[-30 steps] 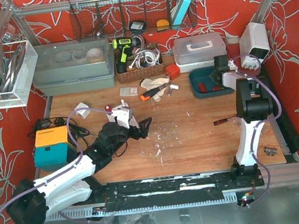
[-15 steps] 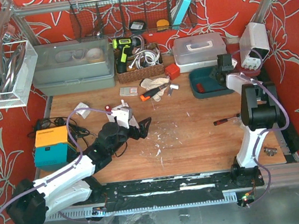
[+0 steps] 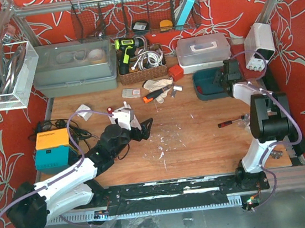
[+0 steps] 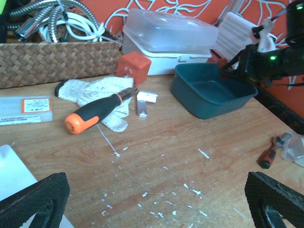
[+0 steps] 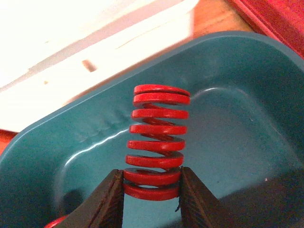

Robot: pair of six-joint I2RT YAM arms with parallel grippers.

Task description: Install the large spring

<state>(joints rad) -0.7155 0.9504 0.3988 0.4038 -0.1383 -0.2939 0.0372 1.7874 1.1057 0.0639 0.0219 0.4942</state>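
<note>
Right arm (image 3: 269, 122) has swung its elbow back toward the near edge. The right gripper (image 5: 152, 190) pinches the large red spring (image 5: 159, 137) by its bottom coils, and the rest sticks out past the fingertips over the teal bin (image 5: 247, 118). Left gripper (image 4: 155, 202) hangs low over the table (image 4: 190, 156), fingers spread wide, holding nothing. The flat clear packet (image 4: 26, 110) near the orange-handled screwdriver (image 4: 95, 113) has an orange label, but the print's too small to read.

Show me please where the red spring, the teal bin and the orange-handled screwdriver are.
red spring (image 5: 156, 142): right wrist view, on its middle coils.
teal bin (image 4: 204, 108): left wrist view, on its near outer wall.
orange-handled screwdriver (image 4: 97, 110): left wrist view, on the black grip of the handle.
</note>
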